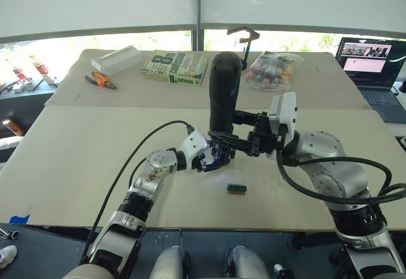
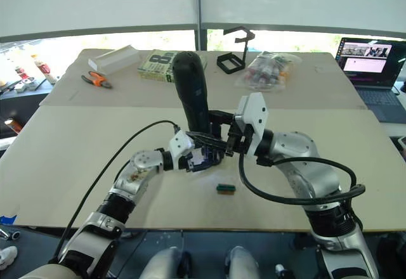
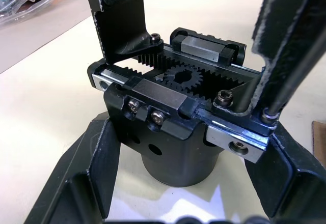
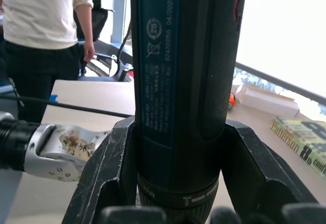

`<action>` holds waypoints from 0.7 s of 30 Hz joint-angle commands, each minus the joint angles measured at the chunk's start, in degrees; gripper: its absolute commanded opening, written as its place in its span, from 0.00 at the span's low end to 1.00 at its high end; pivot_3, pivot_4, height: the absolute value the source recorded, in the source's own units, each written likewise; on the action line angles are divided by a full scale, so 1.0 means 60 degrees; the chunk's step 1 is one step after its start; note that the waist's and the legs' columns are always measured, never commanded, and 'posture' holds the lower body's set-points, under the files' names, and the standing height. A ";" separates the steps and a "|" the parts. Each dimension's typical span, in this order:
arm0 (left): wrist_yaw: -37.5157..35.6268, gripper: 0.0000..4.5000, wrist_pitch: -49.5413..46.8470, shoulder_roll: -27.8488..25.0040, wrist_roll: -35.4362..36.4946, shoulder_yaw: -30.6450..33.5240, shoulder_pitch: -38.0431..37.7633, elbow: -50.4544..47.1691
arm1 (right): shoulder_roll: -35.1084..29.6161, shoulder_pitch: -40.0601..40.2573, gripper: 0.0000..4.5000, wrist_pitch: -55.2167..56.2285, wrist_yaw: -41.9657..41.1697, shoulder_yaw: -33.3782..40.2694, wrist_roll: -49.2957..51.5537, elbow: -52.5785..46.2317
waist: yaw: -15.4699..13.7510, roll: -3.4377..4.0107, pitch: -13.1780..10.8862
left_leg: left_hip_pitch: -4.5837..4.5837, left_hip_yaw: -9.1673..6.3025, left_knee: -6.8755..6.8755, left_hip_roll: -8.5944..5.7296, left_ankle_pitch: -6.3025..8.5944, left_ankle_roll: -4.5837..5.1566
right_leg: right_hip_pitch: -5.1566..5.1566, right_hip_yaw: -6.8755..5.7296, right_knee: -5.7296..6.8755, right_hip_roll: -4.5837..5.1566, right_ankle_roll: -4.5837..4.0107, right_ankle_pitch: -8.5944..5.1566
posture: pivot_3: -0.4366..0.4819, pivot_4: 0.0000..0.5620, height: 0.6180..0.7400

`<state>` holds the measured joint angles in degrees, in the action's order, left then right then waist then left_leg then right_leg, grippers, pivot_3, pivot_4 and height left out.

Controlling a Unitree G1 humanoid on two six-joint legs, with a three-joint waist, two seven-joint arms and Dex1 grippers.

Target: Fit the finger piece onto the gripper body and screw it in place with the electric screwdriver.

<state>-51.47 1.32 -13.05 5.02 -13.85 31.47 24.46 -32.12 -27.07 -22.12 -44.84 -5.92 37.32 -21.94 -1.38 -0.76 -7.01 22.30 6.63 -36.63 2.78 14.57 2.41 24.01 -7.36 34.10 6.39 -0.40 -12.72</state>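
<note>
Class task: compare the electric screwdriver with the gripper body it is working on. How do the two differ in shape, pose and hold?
The electric screwdriver is a tall smooth cylinder standing upright; the gripper body is a squat block showing gears and screws. The right gripper clamps the screwdriver; the left gripper clasps the body. Both are mostly black.

Black electric screwdriver (image 1: 224, 92) upright at surface centre, bit down on gripper body (image 3: 175, 117): black block, round base, exposed gears, standing upright.

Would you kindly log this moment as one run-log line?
left pincer: shut on gripper body | right pincer: shut on electric screwdriver, upright, bit at a screw on the finger piece
</note>
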 commanded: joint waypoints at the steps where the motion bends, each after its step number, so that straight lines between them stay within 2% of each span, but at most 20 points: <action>1: 0.0183 0.66 -0.0094 -0.0142 -0.0197 0.0058 -0.0013 0.0243 | 0.0174 -0.0284 0.43 -0.0158 0.0062 0.0464 0.0362 -0.0437 | -0.0008 0.0004 -0.0006 | 0.0018 0.0004 -0.0001 -0.0001 -0.0036 0.0053 | 0.0002 -0.0006 0.0000 -0.0013 -0.0014 0.0016 | 0.48 0.27 1.00; 9: 0.0132 0.66 -0.0265 -0.0164 -0.0175 0.0056 -0.0074 0.0157 | 0.0521 -0.0487 0.43 -0.1105 0.0699 0.1280 0.1155 -0.0751 | -0.0014 0.0015 -0.0038 | 0.0018 0.0007 -0.0001 0.0002 -0.0038 0.0055 | 0.0011 -0.0036 -0.0001 -0.0026 -0.0020 0.0018 | 0.48 0.27 1.00; 16: 0.0010 0.66 -0.0318 -0.0188 -0.0166 -0.0050 -0.0224 0.0037 | 0.0536 -0.0700 0.43 -0.1354 0.1205 0.1312 0.0682 -0.0469 | 0.0017 0.0027 -0.0050 | 0.0031 0.0008 -0.0001 0.0003 -0.0040 0.0058 | 0.0024 -0.0036 0.0000 -0.0050 -0.0022 0.0018 | 0.48 0.27 1.00; 21: 0.0083 0.66 -0.0355 -0.0105 -0.0225 -0.0075 -0.0045 0.0202 | 0.0383 -0.0605 0.43 -0.0218 0.0298 0.0849 -0.0221 -0.0983 | 0.0030 0.0027 -0.0050 | 0.0026 0.0016 -0.0001 -0.0005 -0.0041 0.0060 | 0.0017 -0.0035 -0.0001 -0.0060 -0.0021 0.0018 | 0.48 0.27 1.00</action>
<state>-51.84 0.30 -13.18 5.48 -13.62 31.56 23.56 -29.76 -28.73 -28.20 -42.13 -2.71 36.54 -23.12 -1.20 -0.60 -7.31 22.46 6.73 -36.64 2.75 14.33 2.77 24.12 -7.57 34.10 6.02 -0.53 -12.61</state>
